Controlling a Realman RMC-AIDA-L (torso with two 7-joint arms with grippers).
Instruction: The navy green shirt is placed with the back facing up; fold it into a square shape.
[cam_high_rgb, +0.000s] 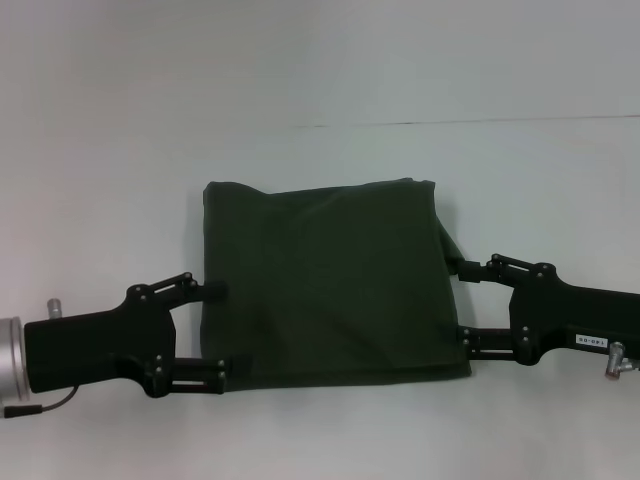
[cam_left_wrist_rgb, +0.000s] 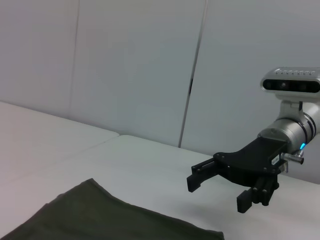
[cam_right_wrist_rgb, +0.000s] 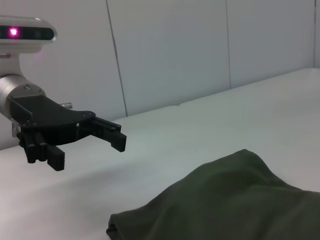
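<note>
Navy green shirt lies folded into a rough square, centre of white worktop, plain side up. Left tool w/ jaws wide apart at shirt's left edge, holding nothing. Right tool also wide open, empty, at right edge.

A white counter fills the scene, a thin seam crossing its far part. Behind it stands a pale panelled wall with vertical joints.
</note>
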